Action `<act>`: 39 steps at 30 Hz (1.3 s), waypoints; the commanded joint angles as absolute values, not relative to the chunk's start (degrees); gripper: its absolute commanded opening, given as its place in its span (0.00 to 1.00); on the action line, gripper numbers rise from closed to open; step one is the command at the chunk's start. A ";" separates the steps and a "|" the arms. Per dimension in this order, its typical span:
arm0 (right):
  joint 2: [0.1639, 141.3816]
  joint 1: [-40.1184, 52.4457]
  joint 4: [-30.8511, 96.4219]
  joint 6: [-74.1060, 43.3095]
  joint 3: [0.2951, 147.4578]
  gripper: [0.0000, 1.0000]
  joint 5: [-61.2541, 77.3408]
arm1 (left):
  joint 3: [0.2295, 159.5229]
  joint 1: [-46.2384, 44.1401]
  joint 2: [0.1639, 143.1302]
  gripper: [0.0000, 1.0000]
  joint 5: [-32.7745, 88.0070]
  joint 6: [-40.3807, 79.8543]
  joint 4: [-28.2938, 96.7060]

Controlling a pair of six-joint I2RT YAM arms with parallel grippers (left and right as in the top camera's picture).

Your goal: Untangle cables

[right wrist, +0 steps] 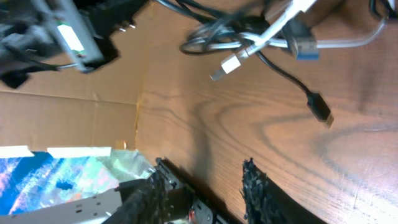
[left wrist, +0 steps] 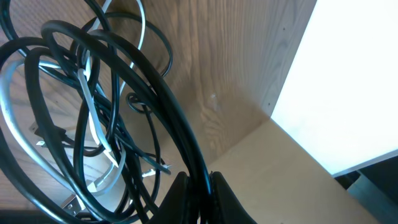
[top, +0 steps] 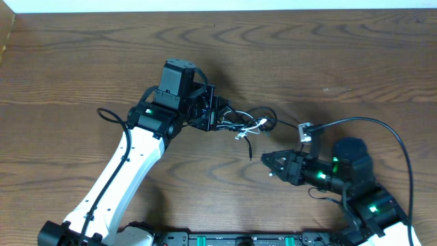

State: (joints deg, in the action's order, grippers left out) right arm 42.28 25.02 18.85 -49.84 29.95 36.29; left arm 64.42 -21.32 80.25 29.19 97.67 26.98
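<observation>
The cables are a small knot of thin black cords and one white cord at the table's middle. My left gripper sits at the knot's left side. In the left wrist view it is shut on a black cord, with the other loops spread out in front. A black plug end trails down from the knot. My right gripper points left, just below and right of the knot. Its fingers stand apart over bare wood with nothing between them. The knot, a white plug and a black plug lie ahead of it.
A thin black wire arcs from the right arm up and round to its right. The left arm crosses the table's lower left. A cardboard edge borders the far left, and a pale strip runs along the back.
</observation>
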 commanded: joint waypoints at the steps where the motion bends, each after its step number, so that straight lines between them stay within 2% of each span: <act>1: 45.52 28.14 18.92 -54.39 30.30 0.41 28.21 | 64.73 -21.37 79.72 0.08 28.88 100.60 27.33; 7: 53.52 29.71 17.45 -63.61 30.30 0.37 23.51 | 64.73 -21.37 79.72 0.08 28.88 100.64 30.39; 17: 65.17 29.74 -2.02 -65.06 30.30 0.31 30.39 | 64.73 -21.37 79.72 0.08 28.91 97.34 31.03; 26: 67.79 31.64 -4.62 -69.43 30.30 0.30 29.41 | 64.73 -21.37 79.72 0.08 29.08 97.36 31.00; 39: 68.99 38.57 -7.03 -74.89 30.30 0.27 14.31 | 64.73 -21.76 79.72 0.08 29.52 97.36 31.00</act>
State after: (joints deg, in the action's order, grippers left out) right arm 68.03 37.43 -6.76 -72.25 29.95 20.01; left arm 64.40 -21.34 80.25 29.21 97.67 31.05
